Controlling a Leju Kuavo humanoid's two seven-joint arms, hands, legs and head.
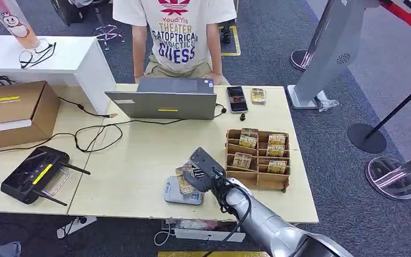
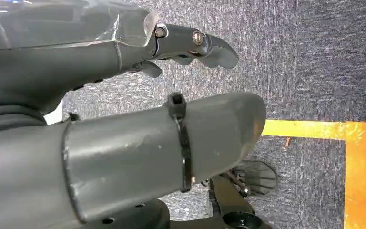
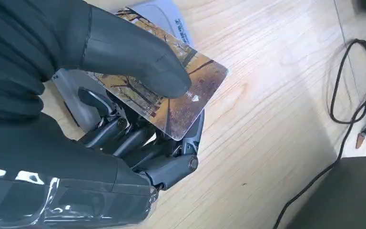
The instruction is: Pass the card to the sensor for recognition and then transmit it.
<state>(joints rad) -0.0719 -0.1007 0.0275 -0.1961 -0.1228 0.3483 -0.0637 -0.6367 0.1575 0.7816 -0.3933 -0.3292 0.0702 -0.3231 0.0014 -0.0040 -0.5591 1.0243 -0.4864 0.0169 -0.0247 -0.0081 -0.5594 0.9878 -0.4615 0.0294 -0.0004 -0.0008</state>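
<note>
My right hand [image 1: 203, 170] holds a card [image 1: 184, 179] printed with autumn trees just above the flat grey sensor pad [image 1: 175, 194] near the table's front edge. In the right wrist view the thumb presses on top of the card [image 3: 190, 86] and the fingers [image 3: 171, 167] support it from beneath, with the sensor pad [image 3: 71, 90] under it. My left hand [image 2: 124, 124] hangs beside my body over grey carpet, fingers loosely apart and holding nothing.
A cardboard rack [image 1: 257, 152] with several more cards stands right of my hand. A laptop [image 1: 163, 99], phone [image 1: 237, 98] and cables [image 1: 93, 131] lie further back; a person [image 1: 174, 32] sits behind. A black controller [image 1: 32, 174] lies at left.
</note>
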